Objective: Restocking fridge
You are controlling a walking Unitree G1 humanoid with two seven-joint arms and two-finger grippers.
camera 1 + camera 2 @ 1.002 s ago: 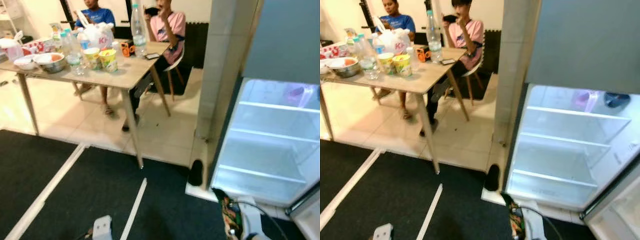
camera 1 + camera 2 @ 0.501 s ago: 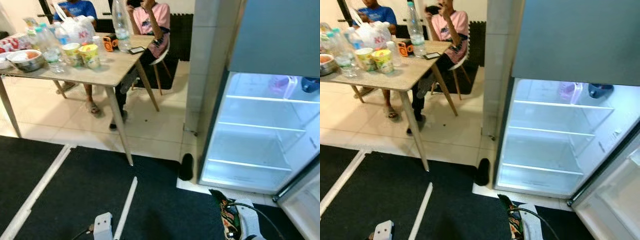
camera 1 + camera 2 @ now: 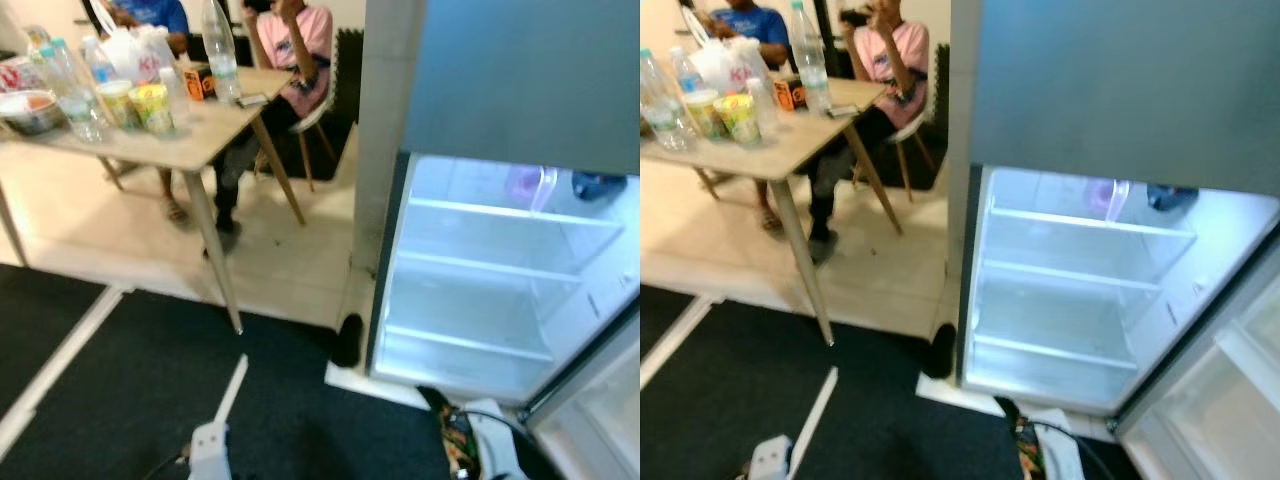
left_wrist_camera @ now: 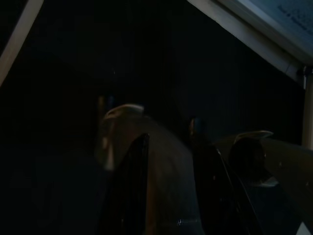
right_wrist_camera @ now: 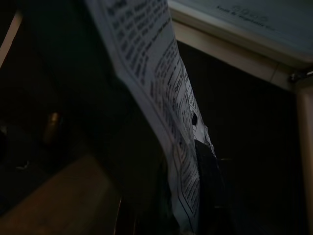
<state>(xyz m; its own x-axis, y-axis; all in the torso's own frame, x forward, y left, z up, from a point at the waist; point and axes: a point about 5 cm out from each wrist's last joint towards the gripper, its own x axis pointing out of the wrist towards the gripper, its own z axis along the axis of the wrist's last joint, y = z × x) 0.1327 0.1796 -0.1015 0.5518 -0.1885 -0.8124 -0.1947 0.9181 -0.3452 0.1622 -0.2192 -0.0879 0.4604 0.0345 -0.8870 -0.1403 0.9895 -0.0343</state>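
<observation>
Down low, the right gripper's [image 5: 195, 161] fingers pinch a printed snack packet [image 3: 458, 440], arm hanging just before the open fridge [image 3: 500, 290], packet near its bottom shelf. Left gripper [image 4: 166, 161] dangles idle over the dark mat [image 3: 120, 380], left of the fridge; its fingers sit slightly apart, holding nothing.

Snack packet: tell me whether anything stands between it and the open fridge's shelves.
Nothing visible does. The fridge stands open just ahead of the snack packet. A dark object on the floor lies by the fridge's left corner, off to the side.
</observation>
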